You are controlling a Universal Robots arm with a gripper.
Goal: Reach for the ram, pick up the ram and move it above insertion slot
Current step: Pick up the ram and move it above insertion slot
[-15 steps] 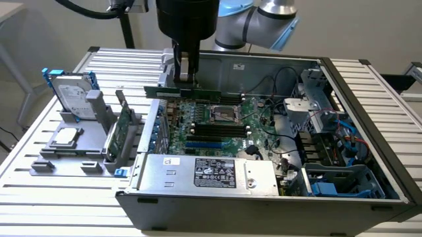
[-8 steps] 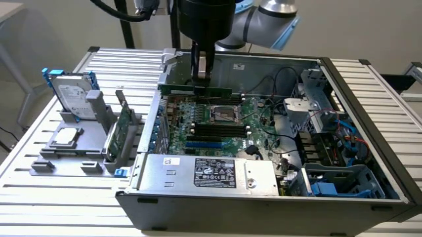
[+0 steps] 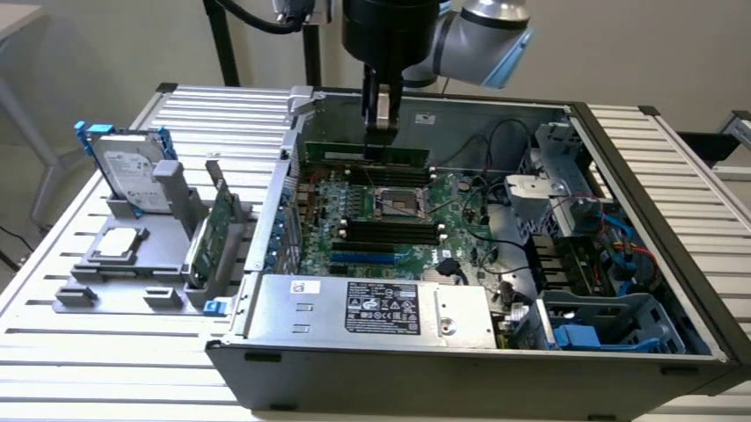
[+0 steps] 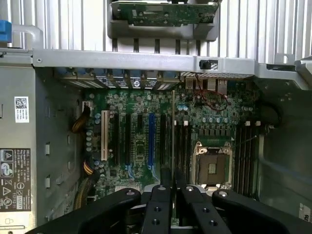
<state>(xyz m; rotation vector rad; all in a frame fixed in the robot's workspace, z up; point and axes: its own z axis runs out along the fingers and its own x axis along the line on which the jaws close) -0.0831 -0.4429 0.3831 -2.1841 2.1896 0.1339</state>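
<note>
The ram [image 3: 340, 154] is a long, thin green stick hanging level above the back of the motherboard [image 3: 375, 220] inside the open computer case. My gripper [image 3: 381, 141] comes down from above and is shut on the stick's top edge, right of its middle. In the wrist view the ram [image 4: 173, 126] appears edge-on as a thin line running out from between the black fingers [image 4: 165, 181] of my gripper [image 4: 173, 179]. It hangs over the dark memory slots [image 4: 183, 146] beside the CPU socket [image 4: 212, 165].
On the exterior view's left, a grey holder [image 3: 129, 264] carries a silver hard drive [image 3: 127, 171], a green expansion card [image 3: 211, 233] and a small chip [image 3: 118, 244]. The power supply [image 3: 375, 308] fills the case front. Cables and drive cages [image 3: 586, 255] crowd the exterior view's right.
</note>
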